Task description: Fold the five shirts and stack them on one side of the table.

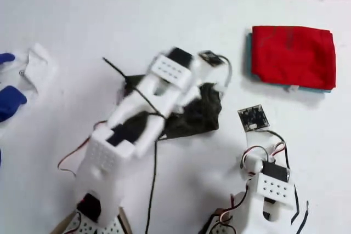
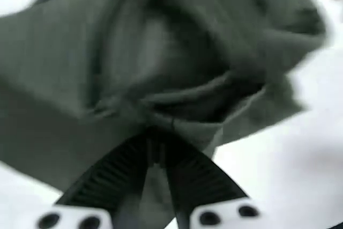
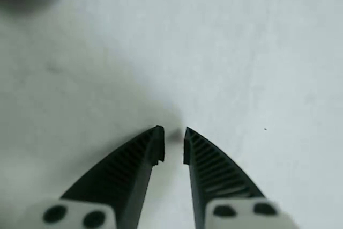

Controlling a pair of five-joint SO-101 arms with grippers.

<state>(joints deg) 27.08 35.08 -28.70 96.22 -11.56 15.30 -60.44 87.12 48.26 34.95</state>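
From above, a dark shirt (image 1: pixel 203 114) was seen crumpled mid-table (image 1: pixel 82 26), and a red shirt (image 1: pixel 293 56) folded at the right. Left wrist: the left gripper (image 2: pixel 158 132) was clamped on the dark shirt. Right wrist: the right gripper (image 3: pixel 174 143) was held slightly apart over the table.

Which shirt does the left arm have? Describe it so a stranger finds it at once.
On the white table, look to the middle, under the outstretched left arm. The dark shirt lies there in a crumpled heap, pinched by the left gripper. Unlike the red shirt, folded flat near the far right edge, it is grey-green and unfolded.
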